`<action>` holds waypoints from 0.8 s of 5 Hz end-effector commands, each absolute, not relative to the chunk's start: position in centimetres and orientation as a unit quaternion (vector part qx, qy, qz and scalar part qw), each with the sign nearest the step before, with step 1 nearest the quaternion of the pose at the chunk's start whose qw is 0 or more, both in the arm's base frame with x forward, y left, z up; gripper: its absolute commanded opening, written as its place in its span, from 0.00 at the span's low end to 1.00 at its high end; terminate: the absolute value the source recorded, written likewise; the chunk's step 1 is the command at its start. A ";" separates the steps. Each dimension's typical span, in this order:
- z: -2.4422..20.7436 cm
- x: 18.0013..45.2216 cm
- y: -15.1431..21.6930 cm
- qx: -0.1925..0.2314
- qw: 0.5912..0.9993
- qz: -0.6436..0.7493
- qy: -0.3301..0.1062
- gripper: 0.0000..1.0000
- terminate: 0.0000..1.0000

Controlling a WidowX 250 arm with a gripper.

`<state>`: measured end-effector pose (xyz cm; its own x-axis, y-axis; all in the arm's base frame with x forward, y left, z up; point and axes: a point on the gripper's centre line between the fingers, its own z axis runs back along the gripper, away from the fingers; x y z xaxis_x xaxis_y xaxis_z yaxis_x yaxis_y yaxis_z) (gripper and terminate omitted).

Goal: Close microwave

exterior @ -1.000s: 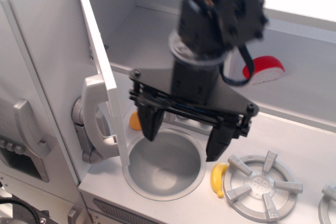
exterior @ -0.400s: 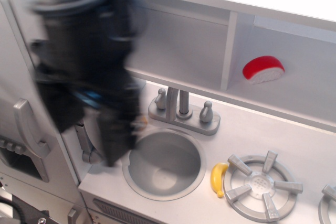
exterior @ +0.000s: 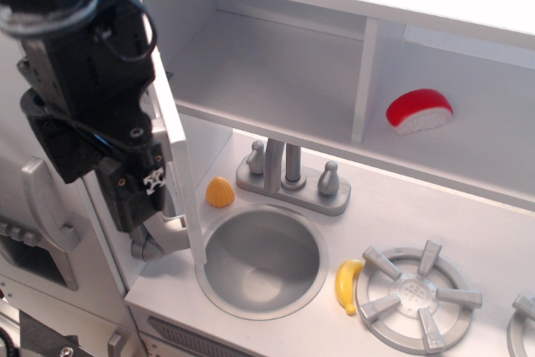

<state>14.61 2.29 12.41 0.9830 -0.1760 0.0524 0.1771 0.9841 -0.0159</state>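
The microwave door [exterior: 177, 144] is a white panel that stands open, seen edge-on at the left of the open compartment [exterior: 259, 73]. The lower end of its silver handle [exterior: 160, 236] shows on the door's outer side. My black gripper [exterior: 132, 194] hangs on that outer side, right against the handle and covering most of it. Its fingers [exterior: 125, 198] point down and overlap from this angle, so I cannot tell whether they are open or closed on the handle. The door's window and buttons are hidden.
A round sink [exterior: 263, 261] with a faucet [exterior: 288, 169] lies right of the door. An orange piece [exterior: 220, 192] and a yellow banana [exterior: 347, 284] lie by it. A burner [exterior: 410, 294] is at the right, a red piece [exterior: 418, 110] sits on the shelf, and a grey-handled appliance door [exterior: 46, 206] is at the far left.
My arm has swept left from above the sink, across the door, to the door's outer side at the handle. The door stands about as open as before.
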 end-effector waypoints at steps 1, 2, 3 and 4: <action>11.0 17.9 4.1 0.033 0.997 -0.040 -0.063 1.00 0.00; 11.0 19.6 4.7 0.050 0.996 0.000 -0.078 1.00 0.00; 10.8 21.2 4.0 0.049 0.995 0.021 -0.081 1.00 0.00; 11.3 22.1 2.9 0.036 0.996 0.026 -0.083 1.00 0.00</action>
<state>21.07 1.79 9.77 0.9916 0.0380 0.1236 -0.0459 0.9971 0.0614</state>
